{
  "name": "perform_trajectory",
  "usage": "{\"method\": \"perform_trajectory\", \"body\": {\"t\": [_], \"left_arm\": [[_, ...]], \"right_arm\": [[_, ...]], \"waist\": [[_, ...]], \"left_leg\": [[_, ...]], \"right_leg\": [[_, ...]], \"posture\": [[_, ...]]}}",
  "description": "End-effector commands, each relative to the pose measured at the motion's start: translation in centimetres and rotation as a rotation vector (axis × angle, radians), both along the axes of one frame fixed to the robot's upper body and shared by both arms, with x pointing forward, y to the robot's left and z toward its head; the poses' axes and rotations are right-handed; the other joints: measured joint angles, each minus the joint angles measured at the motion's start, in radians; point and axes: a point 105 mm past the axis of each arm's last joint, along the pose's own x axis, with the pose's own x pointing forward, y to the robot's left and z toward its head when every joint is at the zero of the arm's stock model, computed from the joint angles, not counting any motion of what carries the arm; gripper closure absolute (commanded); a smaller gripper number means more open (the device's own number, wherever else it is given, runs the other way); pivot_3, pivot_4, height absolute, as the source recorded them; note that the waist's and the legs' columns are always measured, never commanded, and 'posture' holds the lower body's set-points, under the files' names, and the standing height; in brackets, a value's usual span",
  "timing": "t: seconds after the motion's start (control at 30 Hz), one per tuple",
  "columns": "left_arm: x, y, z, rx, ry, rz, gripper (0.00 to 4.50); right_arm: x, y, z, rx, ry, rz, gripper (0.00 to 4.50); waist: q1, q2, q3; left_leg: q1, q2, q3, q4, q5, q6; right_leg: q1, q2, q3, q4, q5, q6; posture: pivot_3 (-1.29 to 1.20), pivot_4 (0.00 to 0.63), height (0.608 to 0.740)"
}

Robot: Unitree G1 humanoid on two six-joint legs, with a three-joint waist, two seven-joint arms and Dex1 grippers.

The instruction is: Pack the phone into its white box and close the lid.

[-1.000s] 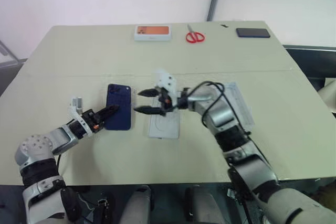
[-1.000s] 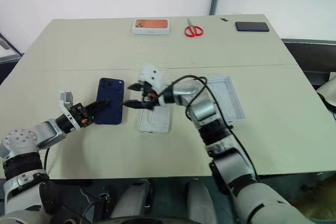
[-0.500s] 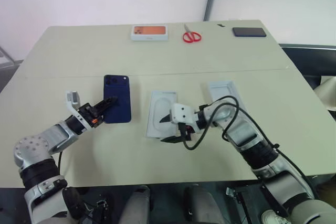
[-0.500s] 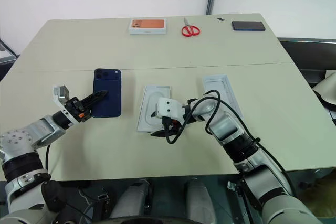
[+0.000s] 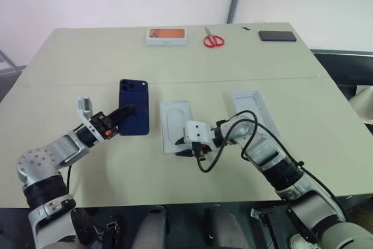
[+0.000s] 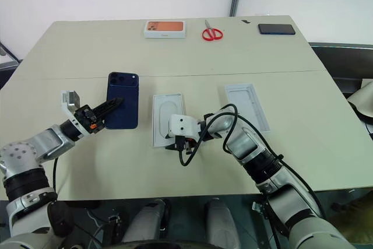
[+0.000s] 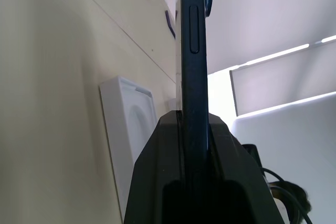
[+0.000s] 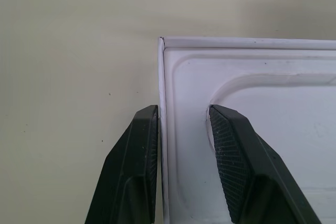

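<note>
Phone: dark blue, held up off the table, camera cluster at its far end; lies at 9 o'clock of the white box.
Left gripper: clamped tight on the phone's left edge; the wrist view shows the phone edge-on between both fingers.
White box: flat on the table near its centre, an oval recess showing inside.
Right gripper: jaws part open, straddling the box's near wall at one corner; one finger outside, one inside. Contact with the wall looks likely, cannot confirm.
Lid: upturned, at 3 o'clock of the box, apart from it.
Far edge, 12 o'clock: box with orange picture, red scissors, black phone.
</note>
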Motion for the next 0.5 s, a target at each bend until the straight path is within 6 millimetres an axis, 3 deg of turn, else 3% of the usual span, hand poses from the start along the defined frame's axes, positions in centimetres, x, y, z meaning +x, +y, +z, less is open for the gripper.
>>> {"method": "perform_trajectory", "body": {"t": [0.03, 0.23, 0.5], "left_arm": [[0.2, 0.4, 1.8, -0.004, -0.065, 0.004, 4.33], [0.3, -0.5, 1.0, 0.022, -0.060, -0.011, 4.33], [0.2, -1.0, 0.5, 0.032, -0.058, -0.018, 4.33]], "right_arm": [[-0.8, 0.9, -0.4, 0.019, 0.033, 0.014, 2.90], [0.0, 4.1, 0.0, 0.100, 0.042, -0.058, 2.90], [0.6, 4.6, 0.3, 0.105, 0.020, -0.102, 2.90]], "waist": [[-0.001, 0.000, 0.000], [-0.005, 0.000, 0.000], [-0.004, -0.001, 0.000]], "left_leg": [[0.000, 0.000, 0.000, 0.000, 0.000, 0.000], [0.000, 0.001, 0.000, 0.000, 0.000, 0.000], [0.000, 0.000, 0.000, 0.000, 0.000, 0.000]], "right_leg": [[0.000, 0.000, 0.000, 0.000, 0.000, 0.000], [-0.001, 0.001, 0.000, 0.000, 0.000, 0.000], [-0.001, 0.001, 0.000, 0.000, 0.000, 0.000]], "posture": [[0.00, 0.150, 0.740], [0.00, 0.150, 0.740], [0.00, 0.150, 0.740]]}}
